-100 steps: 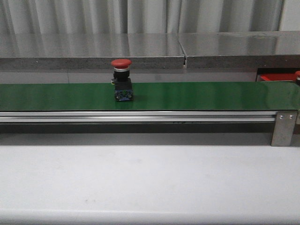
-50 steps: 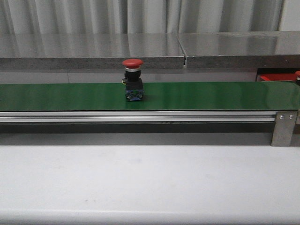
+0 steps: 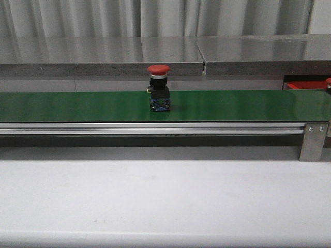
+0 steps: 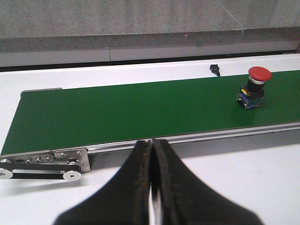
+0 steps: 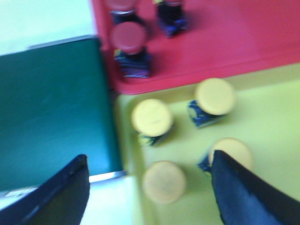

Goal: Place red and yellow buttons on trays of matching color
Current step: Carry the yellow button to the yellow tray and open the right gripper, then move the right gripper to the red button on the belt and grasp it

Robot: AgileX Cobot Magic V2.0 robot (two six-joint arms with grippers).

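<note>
A red button (image 3: pixel 158 88) with a black and blue base stands upright on the long green belt (image 3: pixel 248 106), near its middle; the left wrist view shows this red button (image 4: pixel 253 86) far from my left gripper (image 4: pixel 152 143). That gripper is shut and empty, over the white table in front of the belt. My right gripper (image 5: pixel 149 157) is open and empty above the yellow tray (image 5: pixel 272 122), which holds several yellow buttons (image 5: pixel 152 117). The red tray (image 5: pixel 234 37) beside it holds three red buttons (image 5: pixel 129 47). A corner of the red tray (image 3: pixel 305 85) shows at the belt's right end.
The belt's aluminium rail ends in a metal bracket (image 3: pixel 314 140) on the right and a pulley drive (image 4: pixel 42 164) on the left. A grey stone shelf (image 3: pixel 103 62) runs behind. A small black part (image 4: pixel 215 69) lies behind the belt.
The red button has travelled to the right along the green belt, still upright. Nothing else in the front view has moved.
</note>
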